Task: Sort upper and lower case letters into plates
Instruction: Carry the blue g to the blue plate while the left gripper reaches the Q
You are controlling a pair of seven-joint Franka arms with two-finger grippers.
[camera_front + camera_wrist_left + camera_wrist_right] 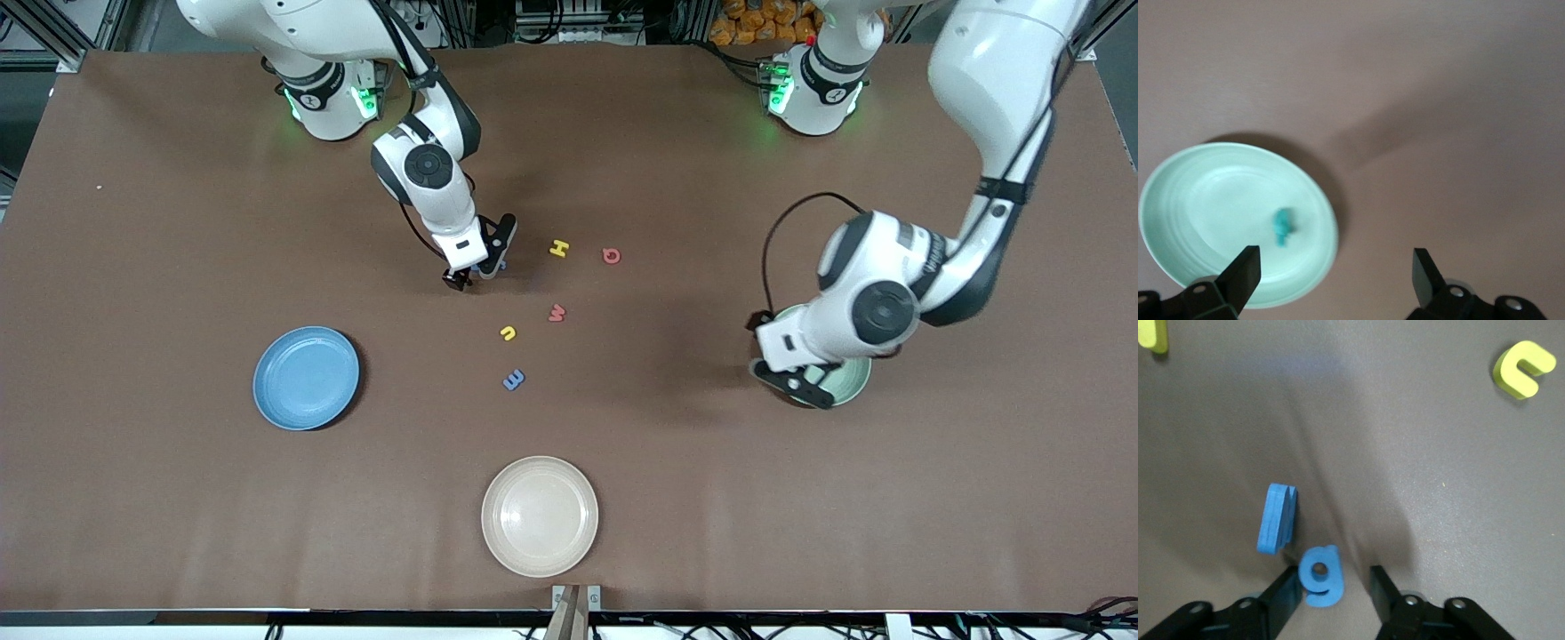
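Note:
My right gripper [471,272] is low over the table and open. A small blue letter g [1319,577] lies flat between its fingers, against one finger. My right gripper's point in its wrist view is [1335,590]. A second blue letter [1277,519] stands on edge just beside the g. The blue plate [307,378] holds nothing. My left gripper [794,384] is open and empty over the rim of the mint green plate [855,380]. That plate [1205,200] holds one teal letter [1282,227]. My left gripper [1335,267] sits above the plate's rim.
Loose on the table between the arms lie a yellow H [558,248], a red-pink letter [611,256], a red-pink w [556,312], a yellow u [508,333] and a blue E [514,380]. A cream-beige plate [540,516] sits near the front edge.

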